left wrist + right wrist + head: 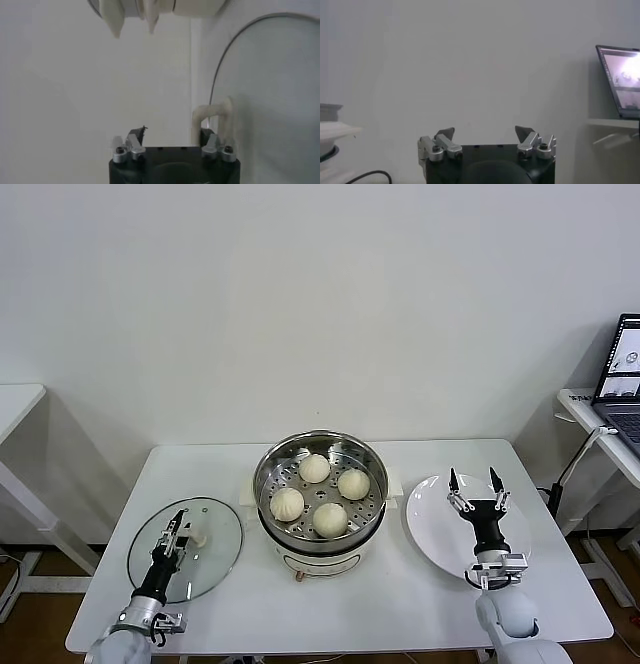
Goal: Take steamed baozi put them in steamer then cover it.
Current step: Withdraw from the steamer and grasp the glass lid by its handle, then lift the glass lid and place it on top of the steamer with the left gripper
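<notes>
Several cream-white steamed baozi [314, 468] lie on the perforated tray inside the shiny steamer [262, 474] at the table's centre. The cover [215, 559], a clear glass lid, lies flat on the table to the steamer's left. My left gripper [180, 527] is low over the lid, at its white handle [197, 538]. In the left wrist view the handle [212, 114] stands against one finger, and the jaws of the left gripper [172, 132] are still apart. My right gripper [472, 477] hovers open and empty over the white plate [430, 519].
The white plate on the right holds nothing. A laptop [625, 374] sits on a side table at far right, also in the right wrist view as the laptop [620, 80]. Another table edge shows at far left. A wall stands behind the table.
</notes>
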`<state>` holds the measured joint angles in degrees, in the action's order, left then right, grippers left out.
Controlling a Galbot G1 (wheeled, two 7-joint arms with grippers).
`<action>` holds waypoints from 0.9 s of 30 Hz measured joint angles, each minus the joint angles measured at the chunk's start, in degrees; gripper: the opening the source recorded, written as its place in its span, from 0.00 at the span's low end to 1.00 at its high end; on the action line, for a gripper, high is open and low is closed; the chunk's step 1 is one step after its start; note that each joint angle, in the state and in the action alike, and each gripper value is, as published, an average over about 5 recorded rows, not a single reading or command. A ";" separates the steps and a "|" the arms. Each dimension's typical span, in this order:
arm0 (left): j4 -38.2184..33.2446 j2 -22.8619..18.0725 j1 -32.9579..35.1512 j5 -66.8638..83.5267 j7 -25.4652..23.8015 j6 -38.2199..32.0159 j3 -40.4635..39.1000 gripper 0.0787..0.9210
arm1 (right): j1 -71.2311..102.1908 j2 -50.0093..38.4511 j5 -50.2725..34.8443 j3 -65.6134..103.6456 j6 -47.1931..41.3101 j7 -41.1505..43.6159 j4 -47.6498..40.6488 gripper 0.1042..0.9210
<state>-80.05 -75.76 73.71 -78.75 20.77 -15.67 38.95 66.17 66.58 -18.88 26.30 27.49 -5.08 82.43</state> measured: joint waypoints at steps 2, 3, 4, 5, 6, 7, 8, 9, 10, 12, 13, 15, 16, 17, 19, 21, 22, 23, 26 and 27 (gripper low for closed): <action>0.47 0.02 -0.29 0.00 -0.06 -0.01 0.02 0.48 | -0.09 0.13 0.11 -0.07 -0.06 -0.06 0.15 0.88; 0.64 0.02 -0.39 0.02 -0.09 -0.03 0.03 0.45 | -0.12 0.20 0.17 -0.11 -0.09 -0.08 0.23 0.88; 0.76 0.03 -0.46 0.07 -0.12 -0.07 0.06 0.41 | -0.17 0.28 0.22 -0.16 -0.12 -0.10 0.30 0.88; 0.83 0.04 -0.51 0.13 -0.14 -0.12 0.11 0.37 | -0.20 0.36 0.28 -0.21 -0.15 -0.12 0.38 0.88; 0.86 0.08 -0.54 0.23 -0.16 -0.17 0.17 0.34 | -0.23 0.44 0.35 -0.25 -0.17 -0.15 0.46 0.88; 0.86 0.14 -0.54 0.36 -0.19 -0.21 0.24 0.31 | -0.25 0.51 0.42 -0.28 -0.19 -0.17 0.52 0.88; 0.79 0.21 -0.50 0.51 -0.24 -0.23 0.33 0.27 | -0.26 0.59 0.51 -0.32 -0.20 -0.19 0.58 0.88; 0.62 0.30 -0.42 0.73 -0.32 -0.21 0.44 0.24 | -0.27 0.67 0.59 -0.36 -0.21 -0.20 0.65 0.88; 0.30 0.41 -0.31 1.01 -0.44 -0.16 0.55 0.21 | -0.28 0.74 0.68 -0.40 -0.22 -0.21 0.70 0.88; -0.85 0.70 0.05 1.78 -0.82 0.17 0.90 0.16 | -0.32 0.91 0.86 -0.49 -0.23 -0.21 0.76 0.88; -1.73 0.88 0.28 2.27 -1.07 0.42 1.13 0.15 | -0.35 1.01 0.95 -0.55 -0.24 -0.21 0.78 0.88; -4.08 1.32 0.72 3.43 -1.74 1.12 1.69 0.13 | -0.44 1.20 1.11 -0.67 -0.25 -0.22 0.78 0.88; -5.52 1.57 0.88 4.06 -2.16 1.54 2.03 0.13 | -0.49 1.30 1.18 -0.73 -0.26 -0.22 0.79 0.88; -7.18 1.83 0.99 4.71 -2.62 2.04 2.39 0.13 | -0.55 1.39 1.25 -0.79 -0.28 -0.25 0.81 0.88; -10.87 2.43 0.99 6.00 -3.69 3.23 3.09 0.13 | -0.66 1.58 1.35 -0.90 -0.37 -0.34 0.94 0.88; -14.92 3.11 0.80 7.25 -4.99 4.65 3.52 0.13 | -0.76 1.79 1.44 -1.04 -0.55 -0.51 1.17 0.88; -17.06 3.48 0.60 7.85 -5.76 5.44 3.57 0.13 | -0.79 1.89 1.49 -1.11 -0.66 -0.60 1.30 0.88; -19.25 3.88 0.33 8.43 -6.57 6.30 3.52 0.13 | -0.80 2.01 1.58 -1.16 -0.80 -0.72 1.43 0.88; -25.91 4.89 -0.70 9.86 -9.27 9.28 2.58 0.13 | -0.77 2.38 1.96 -1.18 -1.25 -1.12 1.70 0.88; -28.04 5.09 -1.04 10.20 -10.24 10.40 1.92 0.13 | -0.74 2.51 2.11 -1.13 -1.38 -1.25 1.75 0.88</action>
<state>-108.09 -70.67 72.66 -68.55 10.53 -5.28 40.87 65.43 69.09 -16.76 25.16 26.11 -6.34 84.18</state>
